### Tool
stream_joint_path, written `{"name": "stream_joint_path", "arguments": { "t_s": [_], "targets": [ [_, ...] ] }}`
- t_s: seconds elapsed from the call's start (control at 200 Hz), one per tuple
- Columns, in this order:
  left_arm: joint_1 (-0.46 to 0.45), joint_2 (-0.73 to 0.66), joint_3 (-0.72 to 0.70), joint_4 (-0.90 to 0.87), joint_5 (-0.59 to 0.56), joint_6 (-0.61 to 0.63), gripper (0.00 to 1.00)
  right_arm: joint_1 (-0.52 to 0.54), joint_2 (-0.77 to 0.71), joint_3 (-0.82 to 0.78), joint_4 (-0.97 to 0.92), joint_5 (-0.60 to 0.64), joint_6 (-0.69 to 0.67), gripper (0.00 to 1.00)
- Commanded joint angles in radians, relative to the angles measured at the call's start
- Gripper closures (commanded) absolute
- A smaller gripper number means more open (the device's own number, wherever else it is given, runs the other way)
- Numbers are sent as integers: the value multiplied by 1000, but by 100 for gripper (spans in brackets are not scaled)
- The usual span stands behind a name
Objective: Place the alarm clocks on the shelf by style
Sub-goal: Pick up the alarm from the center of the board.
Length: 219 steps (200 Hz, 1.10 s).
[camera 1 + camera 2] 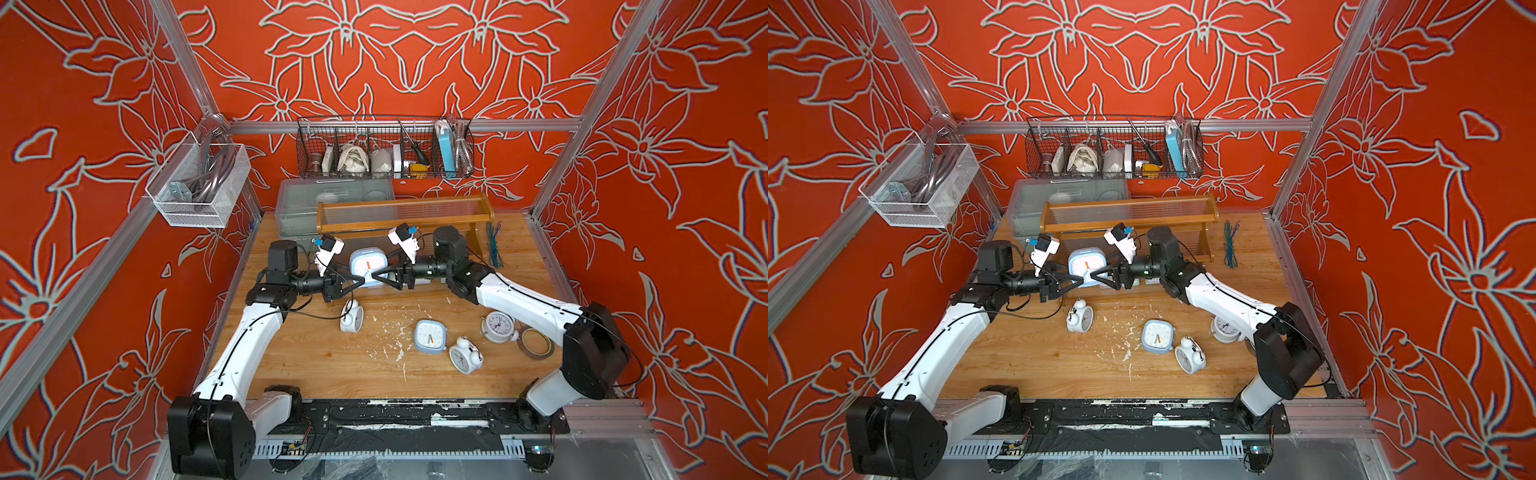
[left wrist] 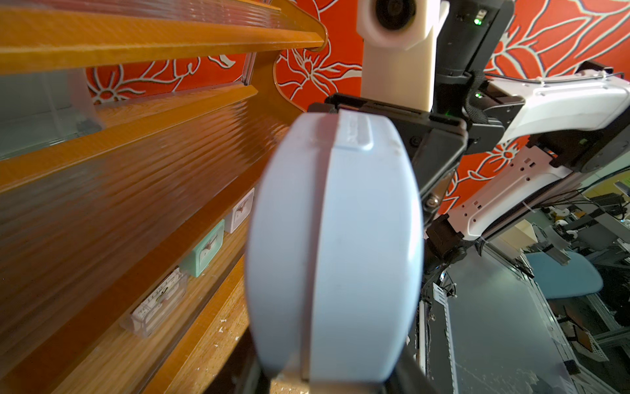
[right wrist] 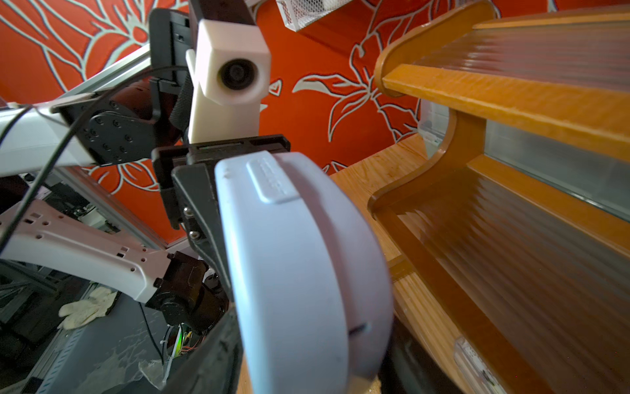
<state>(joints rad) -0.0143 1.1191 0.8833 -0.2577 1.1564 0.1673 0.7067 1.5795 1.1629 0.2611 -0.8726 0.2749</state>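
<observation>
Left hand is clamping blue clock, right hand unclear; left wrist is showing teal clock on shelf, top views aren't.

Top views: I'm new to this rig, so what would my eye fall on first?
The red flowered walls all around. Then, mid-table, the left gripper and right gripper meet at one blue clock in front of the shelf; a second blue clock and three white bell clocks lie scattered nearer the arms' bases.
</observation>
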Motion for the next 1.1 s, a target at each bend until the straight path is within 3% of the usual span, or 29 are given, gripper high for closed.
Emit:
{"name": "stream_joint_path", "arguments": {
  "t_s": [0.0,0.26,0.36,0.485,0.576,0.801,1.091],
  "targets": [
    [-7,-25,3,-15,62,38,85,-10,15,30,24,-77,-3,39],
    [-9,-27,1,-18,55,41,78,-27,19,15,41,-94,-4,63],
    [-9,-27,-1,-19,45,39,65,-39,23,8,41,-85,-15,67],
    [-9,-34,4,-42,-5,41,36,-58,39,4,42,-43,-36,69],
    [7,-45,10,-67,-66,47,27,-68,55,5,37,32,-56,69],
    [153,-75,11,-43,-54,-27,22,-95,111,34,53,173,-102,69],
    [207,-99,0,-29,-38,-58,22,-102,201,116,64,230,-121,69]
  ]
}}
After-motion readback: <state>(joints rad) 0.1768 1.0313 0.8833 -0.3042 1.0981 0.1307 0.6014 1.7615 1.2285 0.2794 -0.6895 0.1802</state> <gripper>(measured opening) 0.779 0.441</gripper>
